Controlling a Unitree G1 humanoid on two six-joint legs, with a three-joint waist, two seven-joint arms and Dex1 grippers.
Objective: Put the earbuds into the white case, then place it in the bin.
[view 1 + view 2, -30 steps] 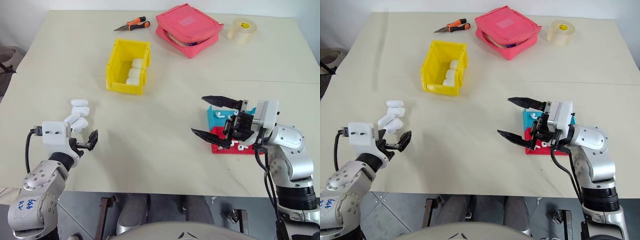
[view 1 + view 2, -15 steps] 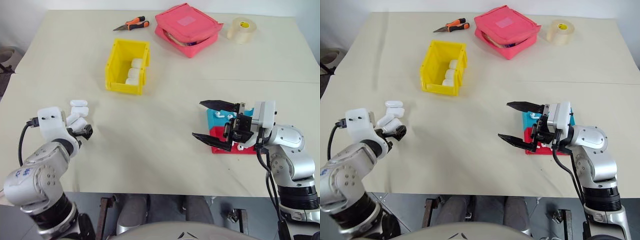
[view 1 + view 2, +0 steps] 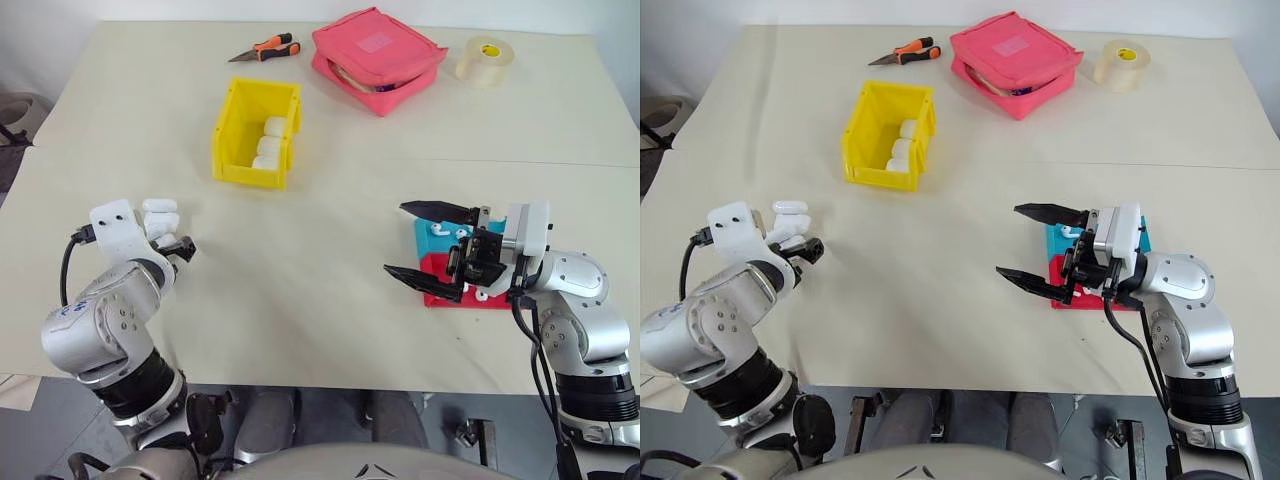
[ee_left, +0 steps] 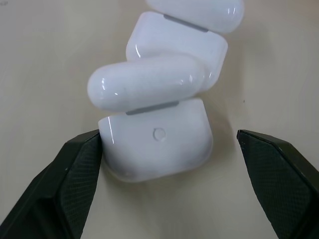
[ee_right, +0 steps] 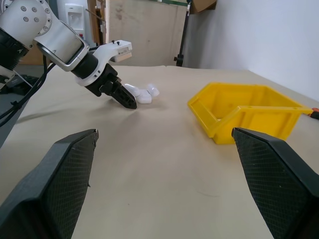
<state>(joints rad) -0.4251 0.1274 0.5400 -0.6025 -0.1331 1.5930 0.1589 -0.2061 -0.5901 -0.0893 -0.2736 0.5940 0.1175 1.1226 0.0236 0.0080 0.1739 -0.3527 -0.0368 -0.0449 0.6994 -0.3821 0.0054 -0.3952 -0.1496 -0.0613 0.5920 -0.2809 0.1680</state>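
Note:
Several white cases (image 3: pixel 160 220) lie clustered at the table's left. My left gripper (image 4: pixel 168 135) is open around the nearest white case (image 4: pixel 159 149); one finger (image 4: pixel 75 169) touches its side and the other stands apart. In the left eye view my left gripper (image 3: pixel 180 248) sits at the cluster's near end. The yellow bin (image 3: pixel 232 120) stands further back with three white cases (image 3: pixel 267 143) inside. Tiny white earbuds (image 3: pixel 437 228) lie on the blue-and-red tray (image 3: pixel 432 243) at the right. My right gripper (image 3: pixel 396 240) is open over that tray's left edge, pointing left, holding nothing.
A pink zip pouch (image 3: pixel 377 58), a roll of tape (image 3: pixel 485 60) and orange-handled pliers (image 3: pixel 266 49) lie along the far side of the table. Bare tabletop stretches between the two grippers and in front of the bin.
My left wrist has tipped and rolled, and the gripper has moved forward onto the near end of the case cluster. The right arm has stayed still.

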